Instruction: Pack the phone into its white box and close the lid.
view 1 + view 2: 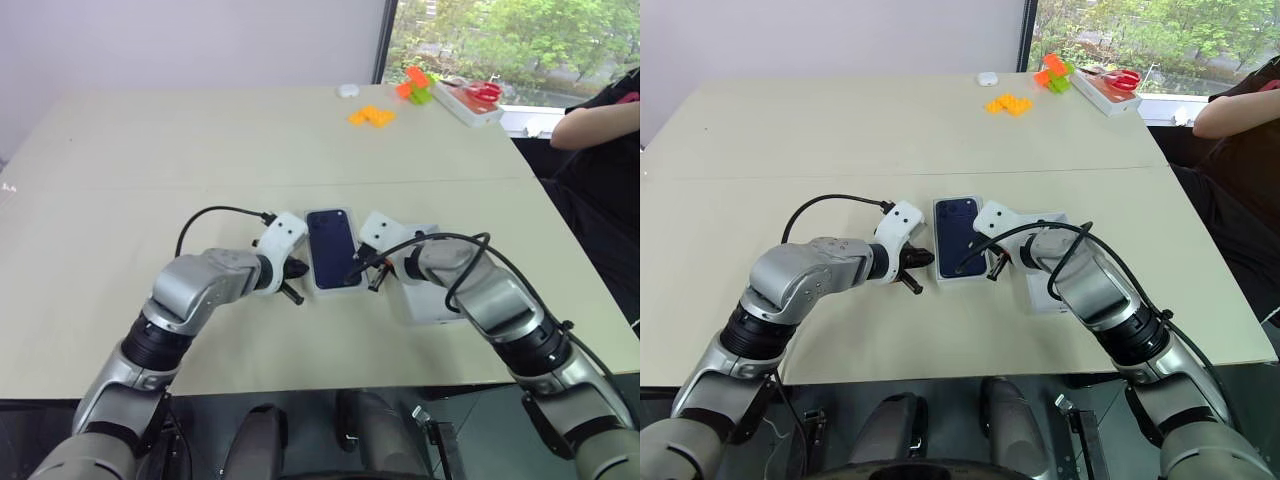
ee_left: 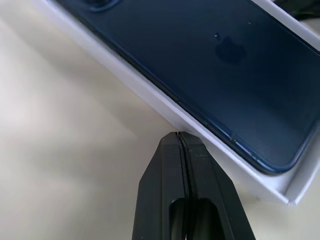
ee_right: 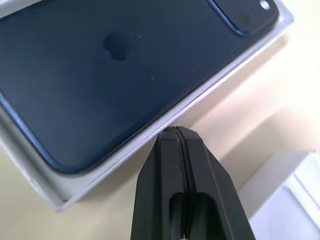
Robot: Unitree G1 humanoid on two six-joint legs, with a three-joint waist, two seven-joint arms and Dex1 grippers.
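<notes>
Table: large, pale beige, with a seam running across it just beyond the work area.

Person: seated past the table's far right corner, dark sleeve, forearm resting near the window.

White box: shallow tray lying flat at the middle of the table's near half, between the two grippers, its long sides facing them.

Phone: dark navy, glossy back up, lay inside the white box with the tray's white rim showing all round it; camera cluster at the end away from the robot.

Lid: white, flat on the table just to the right of the white box, largely hidden beneath the right forearm; which face was up could not be told.

Left gripper: fingers pressed together with nothing between them, tip just beside the left long wall of the white box, at its near end.

Right gripper: fingers likewise pressed together and empty, tip at the right long wall of the white box; whether it touched could not be told.

Far right corner: white tray holding red scissors; orange and green blocks; orange pieces; small white object.
</notes>
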